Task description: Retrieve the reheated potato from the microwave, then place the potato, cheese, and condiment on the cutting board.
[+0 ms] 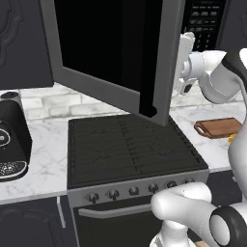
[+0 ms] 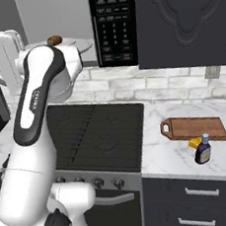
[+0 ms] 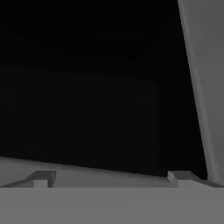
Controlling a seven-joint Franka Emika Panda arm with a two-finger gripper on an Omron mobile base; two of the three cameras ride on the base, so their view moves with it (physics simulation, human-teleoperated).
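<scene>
The microwave [image 2: 114,25] stands open, its dark glass door [image 1: 111,43] swung out over the stove. Inside, the small brown potato [image 2: 54,40] rests on the round glass turntable [image 2: 80,44]. My gripper [image 3: 109,178] is open and empty, fingertips [image 3: 41,178] wide apart, facing a dark panel with a grey frame on the right. My white hand [image 1: 185,55] hangs by the door's free edge, left of the potato. On the right counter lies the cutting board [image 2: 193,128], with the cheese [image 2: 193,143] and the condiment [image 2: 202,150] just in front of it.
The black stove [image 1: 130,149] lies below the open door. A black coffee machine [image 1: 10,140] sits on the left counter. Dark upper cabinets [image 2: 184,22] flank the microwave. White marble counter [image 2: 164,154] surrounds the board.
</scene>
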